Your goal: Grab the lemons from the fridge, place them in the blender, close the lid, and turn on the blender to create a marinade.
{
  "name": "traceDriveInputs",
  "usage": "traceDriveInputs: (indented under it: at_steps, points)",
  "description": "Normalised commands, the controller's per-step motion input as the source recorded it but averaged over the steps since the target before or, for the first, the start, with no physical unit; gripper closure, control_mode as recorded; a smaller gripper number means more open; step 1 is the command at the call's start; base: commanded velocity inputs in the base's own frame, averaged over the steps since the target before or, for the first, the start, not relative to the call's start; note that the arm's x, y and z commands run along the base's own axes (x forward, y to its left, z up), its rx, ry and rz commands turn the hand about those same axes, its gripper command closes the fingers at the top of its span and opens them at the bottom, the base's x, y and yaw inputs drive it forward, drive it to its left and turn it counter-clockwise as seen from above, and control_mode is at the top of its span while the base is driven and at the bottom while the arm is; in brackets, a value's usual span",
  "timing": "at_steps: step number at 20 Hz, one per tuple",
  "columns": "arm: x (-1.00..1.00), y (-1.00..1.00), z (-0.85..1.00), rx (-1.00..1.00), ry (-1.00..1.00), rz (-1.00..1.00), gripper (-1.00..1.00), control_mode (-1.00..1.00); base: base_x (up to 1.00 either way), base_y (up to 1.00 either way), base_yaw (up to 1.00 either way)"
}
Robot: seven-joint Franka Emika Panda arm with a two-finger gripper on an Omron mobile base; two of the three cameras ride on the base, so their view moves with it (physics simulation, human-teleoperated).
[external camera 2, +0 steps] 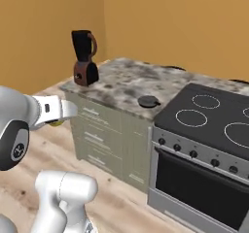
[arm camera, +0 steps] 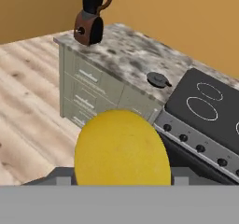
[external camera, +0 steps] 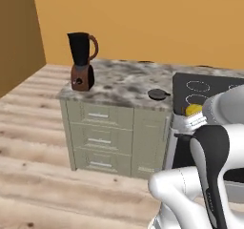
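Sitting between the fingers of the hand is a lemon, big and yellow in the hand view. The hand is holding it, with its fingers standing wide around the round fruit. The blender is standing on the far left corner of the speckled surface. The lid is lying on the surface near the stove, well apart from the blender.

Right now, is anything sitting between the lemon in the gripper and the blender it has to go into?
Nothing visible blocks the way. The lemon is in the gripper, the blender stands open-topped at the far counter corner, and the lid lies on the counter near the stove, aside from that line.
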Motion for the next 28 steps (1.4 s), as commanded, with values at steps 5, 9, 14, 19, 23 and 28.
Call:
traceDriveInputs:
  at_steps: [5, 9, 14, 19, 23, 28]
  points:
    - [0.00, 0.00, 0.00, 0.00, 0.00, 0.00, 1.00, 1.00, 1.00, 1.00, -0.47]
    - [0.00, 0.00, 0.00, 0.00, 0.00, 0.00, 1.00, 1.00, 1.00, 1.00, -0.47]
    - [0.00, 0.00, 0.00, 0.00, 0.00, 0.00, 1.00, 1.00, 0.82, 1.00, -0.44]
    - [0.00, 0.00, 0.00, 0.00, 0.00, 0.00, 1.00, 1.00, 0.44, 0.83, -0.33]
    - [0.00, 0.00, 0.00, 0.00, 0.00, 0.00, 1.00, 1.00, 0.43, 0.53, -0.24]
    - [0.00, 0.00, 0.00, 0.00, 0.00, 0.00, 1.00, 1.00, 0.60, 0.32, -0.16]
